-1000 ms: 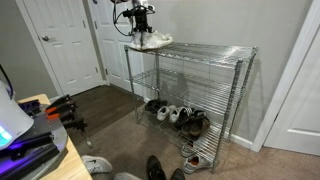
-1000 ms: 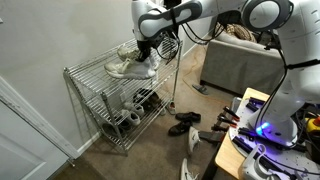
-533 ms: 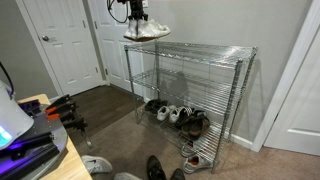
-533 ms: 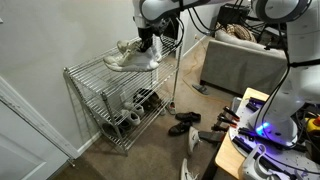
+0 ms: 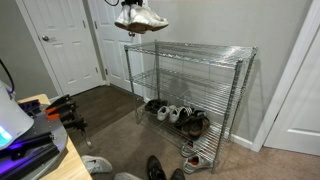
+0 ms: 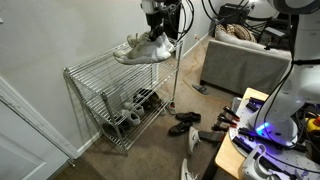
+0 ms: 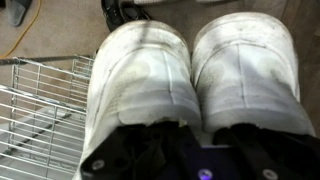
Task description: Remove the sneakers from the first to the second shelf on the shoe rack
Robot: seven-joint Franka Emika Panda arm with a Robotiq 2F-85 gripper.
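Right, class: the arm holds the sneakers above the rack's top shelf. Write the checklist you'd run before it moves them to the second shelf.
1. Grip: pincer shut on sneakers: ok.
2. Pair: both sneakers held together in the wrist view: ok.
3. Height: sneakers clear of the top shelf in both exterior views: ok.
4. Target: second shelf shows no shoes on it: ok.
5. Grip firm enough for the move: cannot tell.
6. Room under the top shelf for the pair: cannot tell.
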